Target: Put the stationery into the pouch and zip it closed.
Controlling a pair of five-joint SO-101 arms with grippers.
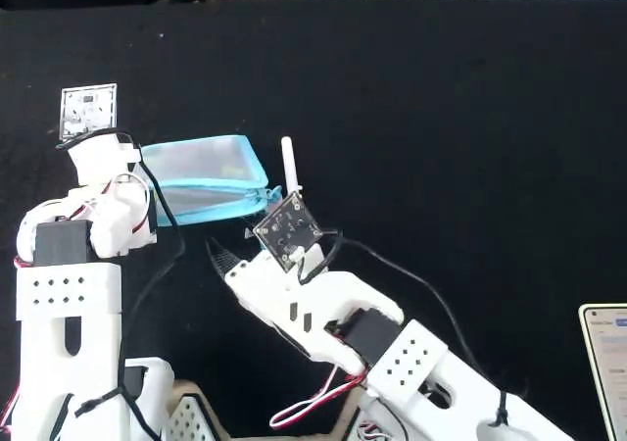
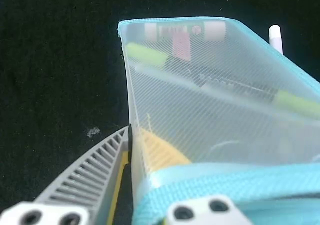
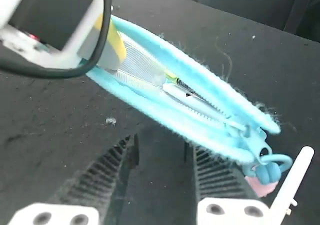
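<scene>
On the black table (image 1: 441,108), the turquoise mesh pouch (image 1: 201,178) lies with its zip open and pens (image 2: 147,56) inside, a white pen (image 1: 289,162) just beside its zip-pull end. The left gripper (image 2: 131,157) pinches the pouch's wall at the opposite end. The right gripper (image 3: 162,170) rests near the zip, fingers spread.

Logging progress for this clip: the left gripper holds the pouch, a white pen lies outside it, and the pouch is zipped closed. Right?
No: the pouch is unzipped; the right wrist view shows its mouth gaping. The left gripper does hold it, and the white pen lies outside.
</scene>
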